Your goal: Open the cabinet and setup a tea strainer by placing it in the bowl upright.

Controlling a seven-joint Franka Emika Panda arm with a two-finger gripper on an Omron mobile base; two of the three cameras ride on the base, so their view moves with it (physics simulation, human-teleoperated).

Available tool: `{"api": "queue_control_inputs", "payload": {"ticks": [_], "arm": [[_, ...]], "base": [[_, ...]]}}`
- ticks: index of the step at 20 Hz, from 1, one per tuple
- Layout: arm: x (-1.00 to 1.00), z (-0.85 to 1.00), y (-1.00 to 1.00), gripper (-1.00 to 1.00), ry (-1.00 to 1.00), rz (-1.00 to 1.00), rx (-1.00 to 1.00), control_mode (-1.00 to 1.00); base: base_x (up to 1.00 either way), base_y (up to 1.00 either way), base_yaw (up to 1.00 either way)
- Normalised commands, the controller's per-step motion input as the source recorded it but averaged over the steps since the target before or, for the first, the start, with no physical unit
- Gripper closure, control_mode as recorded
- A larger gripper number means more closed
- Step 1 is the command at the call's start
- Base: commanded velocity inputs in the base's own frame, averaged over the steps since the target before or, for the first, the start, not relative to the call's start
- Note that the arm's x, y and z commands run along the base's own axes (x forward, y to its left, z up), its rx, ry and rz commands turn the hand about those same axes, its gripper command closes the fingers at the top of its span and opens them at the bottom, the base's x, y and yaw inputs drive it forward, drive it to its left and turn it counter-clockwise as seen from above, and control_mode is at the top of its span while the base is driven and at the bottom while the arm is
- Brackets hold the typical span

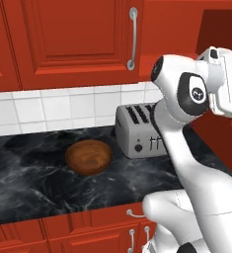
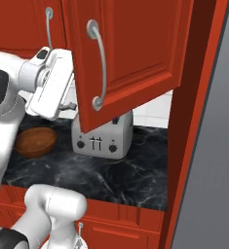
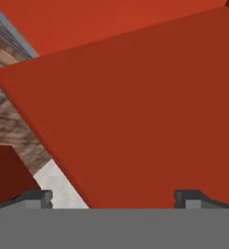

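Observation:
The cabinet's right door [image 2: 130, 58] stands swung open, its long silver handle [image 2: 99, 68] facing the right base camera. Its left door [image 1: 68, 34] is shut. My gripper [image 3: 115, 198] is open, fingertips wide apart with nothing between them, close in front of a plain red cabinet surface [image 3: 135, 112]. The white hand [image 2: 50, 85] is raised beside the open door's edge, above the counter. The brown wooden bowl [image 1: 88, 156] sits empty on the black marble counter [image 1: 33, 183], left of the toaster. The tea strainer is hidden.
A silver four-slot toaster [image 1: 137, 129] stands against the tiled wall, right of the bowl and under the open door. A tall red side panel [image 2: 194, 121] closes the counter on the right. Low red cabinets [image 1: 88, 232] run beneath the counter edge.

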Motion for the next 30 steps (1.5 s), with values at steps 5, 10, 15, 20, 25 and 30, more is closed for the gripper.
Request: {"api": "queue_control_inputs", "payload": {"ticks": [5, 10, 15, 20, 25, 30], "arm": [[-0.60, 0.00, -0.72, -1.00, 0.14, -0.19, -0.01, -1.00], [-0.60, 0.00, -0.93, -1.00, 0.08, -0.19, 0.00, -1.00], [-0.05, -0.02, -0.74, -1.00, 0.00, -0.08, 0.02, -1.00], [0.00, 0.00, -0.13, -1.00, 0.00, 0.00, 0.00, -1.00], [0.15, -0.02, 0.67, -1.00, 0.00, 0.00, 0.00, -1.00], [0.28, -0.06, 1.00, -1.00, -0.12, -0.07, -0.02, -1.00]], "base": [[0.00, 0.00, 0.00], [0.00, 0.00, 0.00], [0.00, 0.00, 0.00], [0.00, 0.00, 0.00], [0.00, 0.00, 0.00], [0.00, 0.00, 0.00]]}}
